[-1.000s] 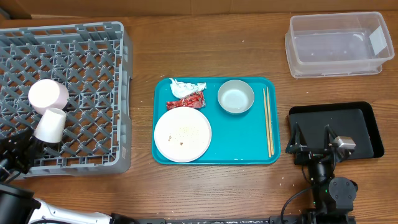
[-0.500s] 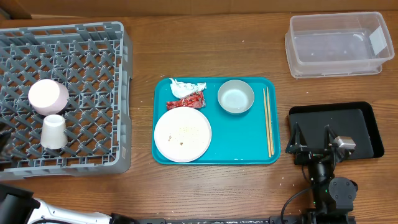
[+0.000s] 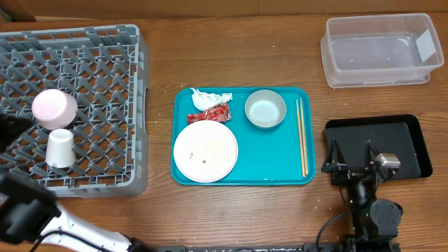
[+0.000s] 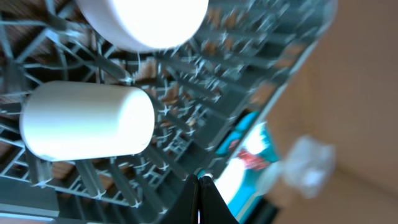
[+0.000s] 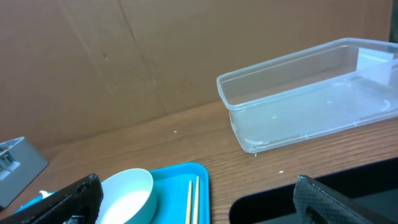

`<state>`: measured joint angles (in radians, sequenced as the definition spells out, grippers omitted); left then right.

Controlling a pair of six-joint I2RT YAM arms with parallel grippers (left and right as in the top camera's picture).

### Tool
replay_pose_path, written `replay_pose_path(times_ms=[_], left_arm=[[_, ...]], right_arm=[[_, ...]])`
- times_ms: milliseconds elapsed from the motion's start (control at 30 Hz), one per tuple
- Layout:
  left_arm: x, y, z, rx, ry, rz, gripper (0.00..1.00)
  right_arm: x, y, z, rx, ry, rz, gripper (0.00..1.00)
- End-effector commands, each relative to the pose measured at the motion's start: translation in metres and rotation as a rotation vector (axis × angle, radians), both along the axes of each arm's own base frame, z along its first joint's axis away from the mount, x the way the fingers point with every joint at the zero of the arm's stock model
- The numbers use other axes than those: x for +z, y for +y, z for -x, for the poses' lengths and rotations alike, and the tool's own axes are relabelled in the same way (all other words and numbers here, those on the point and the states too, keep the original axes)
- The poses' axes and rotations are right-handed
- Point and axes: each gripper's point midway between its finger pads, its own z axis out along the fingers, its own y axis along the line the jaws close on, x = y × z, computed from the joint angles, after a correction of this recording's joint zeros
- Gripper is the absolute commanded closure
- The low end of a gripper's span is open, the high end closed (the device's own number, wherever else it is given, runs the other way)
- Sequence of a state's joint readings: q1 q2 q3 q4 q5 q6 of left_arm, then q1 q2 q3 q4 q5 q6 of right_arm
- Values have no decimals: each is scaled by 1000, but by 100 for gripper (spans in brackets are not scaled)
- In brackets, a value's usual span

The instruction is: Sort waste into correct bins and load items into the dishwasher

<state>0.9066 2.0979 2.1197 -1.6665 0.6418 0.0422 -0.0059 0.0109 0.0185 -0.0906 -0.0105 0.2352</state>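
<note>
At far left, the dish rack (image 3: 84,70) carries a pale bowl (image 3: 54,108) and, just beside it, a cup (image 3: 60,148) resting tilted on the lattice. We judge the loading step part-done: two items racked, the rest waiting. Left gripper (image 4: 200,182): jaws pressed together, nothing between them, tips close above the rack, with the wrist camera looking out across the lattice. Overhead, that arm shows white links and a blurred dark gripper at the rack's lower-left corner; we cannot read its joints.

Centre: teal tray (image 3: 280,168) holds the napkin (image 3: 210,98) and red wrapper (image 3: 208,115) touching each other, the plate (image 3: 192,164) with loose grains (image 3: 207,148) on it, a second bowl (image 3: 265,109), and chopsticks (image 3: 302,136) along the right edge.

Right: black tray (image 3: 413,143) near the front, clear tub (image 3: 378,52) behind it; we see no waste in either. Right gripper (image 3: 352,159) hovers over the black tray's left part, jaws spread wide, empty.

Next move, in our judgement: left jaws part and that arm crosses to the teal tray for a dish.
</note>
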Motion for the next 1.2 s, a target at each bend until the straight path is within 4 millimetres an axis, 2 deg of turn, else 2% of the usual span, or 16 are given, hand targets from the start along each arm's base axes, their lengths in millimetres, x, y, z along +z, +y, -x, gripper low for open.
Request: replay_pose_path(times_ms=[0,33,100,200,267,467,733,900,1167], left_arm=[[-3,-15,-6,-87,146,-191,96],[-5,-24,-13,-123,166,-224,96],[-11,-27,-16,-144,235,-299,96],[-17,-15,-10,-77,401,-464,96],[-17,-13,-13,-63,426,-520,96],[-28,-15,-13,-69,434,-504,96],[-62,-26,-15,-95,433,-430,96],[-67,-23,-13,-87,441,-432,96],[-73,-10,5,-55,495,-427,96]], right_arm=[[-2,-2,0,-12,-4,4,0],[-2,-2,0,-12,-4,4,0],[-2,-2,0,-12,-4,4,0],[-2,-2,0,-12,-4,4,0],[-2,-2,0,-12,-4,4,0],[-2,-2,0,-12,-4,4,0],[-2,-2,0,-12,-4,4,0],[-2,-2,0,-12,-4,4,0],[-2,-2,0,-12,-4,4,0]])
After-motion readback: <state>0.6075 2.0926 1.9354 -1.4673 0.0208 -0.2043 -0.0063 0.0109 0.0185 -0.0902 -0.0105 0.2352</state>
